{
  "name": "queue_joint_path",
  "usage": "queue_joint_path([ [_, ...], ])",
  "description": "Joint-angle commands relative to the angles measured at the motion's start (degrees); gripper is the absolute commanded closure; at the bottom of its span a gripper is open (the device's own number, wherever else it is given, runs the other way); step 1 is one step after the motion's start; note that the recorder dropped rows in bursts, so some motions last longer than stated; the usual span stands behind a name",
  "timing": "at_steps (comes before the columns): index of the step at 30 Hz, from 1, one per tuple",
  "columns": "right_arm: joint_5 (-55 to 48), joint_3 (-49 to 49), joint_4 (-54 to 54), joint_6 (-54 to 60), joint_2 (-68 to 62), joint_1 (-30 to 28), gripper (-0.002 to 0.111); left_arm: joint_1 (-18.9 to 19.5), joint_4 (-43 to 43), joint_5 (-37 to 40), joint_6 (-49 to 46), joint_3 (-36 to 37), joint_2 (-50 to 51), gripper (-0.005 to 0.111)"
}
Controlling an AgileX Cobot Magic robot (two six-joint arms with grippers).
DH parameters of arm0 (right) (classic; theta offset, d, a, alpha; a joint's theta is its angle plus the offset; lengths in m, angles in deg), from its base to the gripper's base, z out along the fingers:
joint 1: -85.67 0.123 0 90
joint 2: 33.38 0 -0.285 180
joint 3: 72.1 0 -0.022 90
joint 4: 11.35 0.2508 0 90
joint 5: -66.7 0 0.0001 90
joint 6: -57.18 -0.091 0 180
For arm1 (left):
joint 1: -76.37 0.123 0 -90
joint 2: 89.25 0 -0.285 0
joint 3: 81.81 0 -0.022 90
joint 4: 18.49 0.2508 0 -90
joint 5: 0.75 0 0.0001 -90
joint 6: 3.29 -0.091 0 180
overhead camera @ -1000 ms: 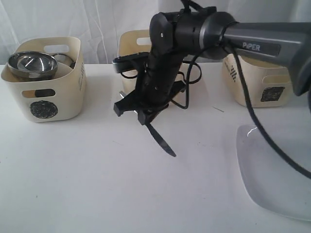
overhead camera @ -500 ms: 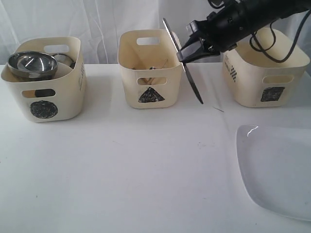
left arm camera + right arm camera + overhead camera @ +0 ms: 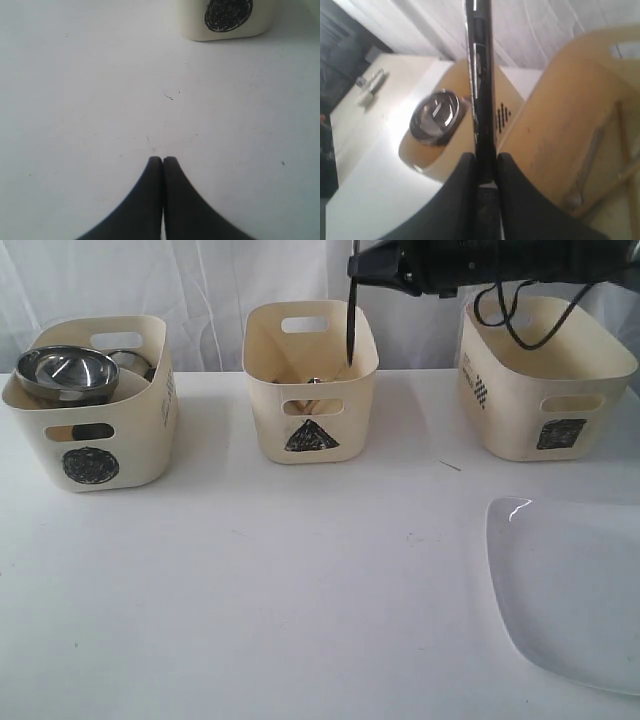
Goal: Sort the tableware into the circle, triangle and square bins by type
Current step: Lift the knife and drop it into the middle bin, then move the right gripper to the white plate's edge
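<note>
Dark knife (image 3: 351, 325) hangs upright, tip down, at the triangle bin (image 3: 262, 400).

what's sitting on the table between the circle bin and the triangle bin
Nothing. The exterior view shows only bare white table between the circle bin and the triangle bin.

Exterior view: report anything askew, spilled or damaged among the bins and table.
Nothing spilled or damaged. The steel bowl sits tilted above the circle bin rim. The knife hangs upright from the right hand at the mouth of the triangle bin. The plate lies on the table, unsorted.
</note>
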Motion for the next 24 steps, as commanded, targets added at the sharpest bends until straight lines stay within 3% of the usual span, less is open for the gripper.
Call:
queue_joint_path([
  [1, 6.86, -5.98, 8.58, 4.93, -5.23, 1.22, 0.108, 0.11, -0.39, -0.17, -0.05, 0.24, -0.3, 0.107],
  [8, 20.23, -10.86, 16.03, 23.81, -13.48, 7.67, 0.107, 0.11, -0.39, -0.17, -0.05, 0.24, -0.3, 0.107],
  [11, 24.05, -10.86, 15.89, 28.12, -13.72, 9.11, 0.09, 0.11, -0.39, -0.17, -0.05, 0.24, -0.3, 0.107],
  [15, 25.24, -10.86, 15.72, 27.98, -13.72, 9.33, 0.072, 0.11, -0.39, -0.17, -0.05, 0.24, -0.3, 0.107],
  [20, 19.71, -10.86, 14.96, 22.35, -13.17, 8.51, 0.071, 0.11, -0.39, -0.17, -0.05, 0.24, -0.3, 0.107],
  [24, 11.58, -10.86, 8.32, 8.42, -10.49, 5.74, 0.079, 0.11, -0.39, -0.17, -0.05, 0.24, -0.3, 0.107],
])
